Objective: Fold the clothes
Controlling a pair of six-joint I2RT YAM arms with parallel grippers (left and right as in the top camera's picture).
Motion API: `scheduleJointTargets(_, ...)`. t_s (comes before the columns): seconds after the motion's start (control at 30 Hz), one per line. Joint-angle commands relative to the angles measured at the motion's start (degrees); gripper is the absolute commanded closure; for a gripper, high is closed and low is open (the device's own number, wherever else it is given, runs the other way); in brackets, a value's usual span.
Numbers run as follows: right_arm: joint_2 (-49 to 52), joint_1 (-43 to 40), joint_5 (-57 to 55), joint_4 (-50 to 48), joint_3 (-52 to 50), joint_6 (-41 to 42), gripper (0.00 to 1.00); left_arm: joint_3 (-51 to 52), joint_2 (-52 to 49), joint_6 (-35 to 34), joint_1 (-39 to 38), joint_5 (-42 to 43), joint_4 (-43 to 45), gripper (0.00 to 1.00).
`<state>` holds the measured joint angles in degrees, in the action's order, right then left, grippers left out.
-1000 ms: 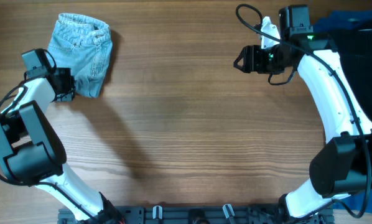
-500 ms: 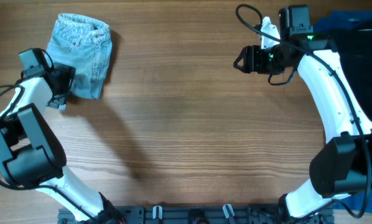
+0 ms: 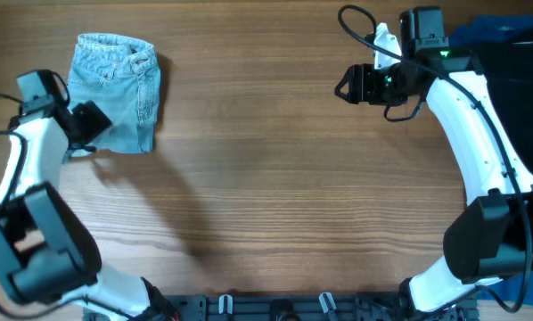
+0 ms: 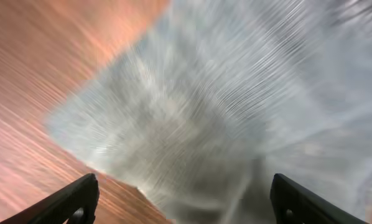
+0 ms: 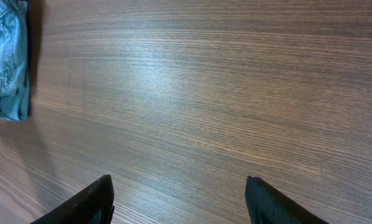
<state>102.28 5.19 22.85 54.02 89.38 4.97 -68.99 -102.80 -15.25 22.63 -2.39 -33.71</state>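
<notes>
The clothes, a folded pair of pale blue denim shorts [image 3: 117,87], lie at the table's far left with the waistband toward the far edge. My left gripper [image 3: 92,120] is at their lower left corner, its jaws wide open. The left wrist view is smeared by motion: pale denim [image 4: 236,106] fills it, and the left gripper [image 4: 186,208] has its fingers [image 4: 74,202] spread over the cloth's edge without pinching it. My right gripper [image 3: 345,86] hovers open over bare wood at the far right. In the right wrist view the right gripper [image 5: 181,205] holds nothing, with the shorts [image 5: 5,62] far off at the upper left.
A large black garment [image 3: 527,80] and a royal-blue garment [image 3: 480,34] lie at the table's right edge behind the right arm. A black rail [image 3: 275,308] runs along the front edge. Brown wood [image 3: 275,178] stretches between the two arms.
My left gripper has opened, let go of the shorts' lower left corner and drawn back to the left. The shorts have settled flatter. The right arm has not moved.
</notes>
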Motion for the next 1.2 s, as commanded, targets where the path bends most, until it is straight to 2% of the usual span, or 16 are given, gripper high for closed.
scheduleJointTargets(0.0, 1.36, 0.09, -0.37, -0.68, -0.26, 1.25, 0.32, 0.31, 7.43, 3.34, -0.59, -2.58, 1.14, 0.18)
scheduleJointTargets(0.1, 1.36, 0.09, -0.37, -0.74, -0.26, 1.22, 0.32, 0.33, 7.15, 4.81, -2.08, -2.64, -0.74, 0.34)
scheduleJointTargets(0.17, 1.36, 0.09, -0.39, -0.46, -0.26, 1.2, 0.32, 0.59, 6.21, 4.76, -2.45, -2.64, -2.58, 0.6)
scheduleJointTargets(0.27, 1.36, 0.09, -0.39, -0.37, -0.26, 1.18, 0.32, 0.96, 3.58, 4.79, -2.45, -2.64, -2.23, 0.89)
scheduleJointTargets(0.33, 1.36, 0.09, -0.39, -0.39, -0.26, 1.18, 0.32, 0.96, 0.46, 4.79, -2.45, -2.64, -0.81, 0.96)
scheduleJointTargets(0.67, 1.36, 0.09, -0.39, -0.42, -0.26, 1.18, 0.32, 0.96, -8.9, 4.76, -2.47, -2.58, 5.77, 0.93)
scheduleJointTargets(0.8, 1.36, 0.09, -0.39, -0.28, -0.26, 1.18, 0.32, 0.28, -8.35, 4.81, -2.67, -0.11, 10.84, 0.89)
scheduleJointTargets(1.03, 1.38, 0.09, -0.42, 0.5, -0.26, 1.18, 0.32, -3.39, -3.82, 5.73, -3.28, 5.62, 11.8, 0.81)
scheduleJointTargets(1.1, 1.36, 0.09, -0.39, 0.44, -0.26, 1.18, 0.32, -3.34, -4.37, 6.08, -4.28, 5.57, 12.28, 0.82)
scheduleJointTargets(1.17, 1.38, 0.09, -0.37, 0.26, -0.26, 1.18, 0.32, -3.34, -6.03, 6.36, -5.49, 5.57, 14.84, 0.89)
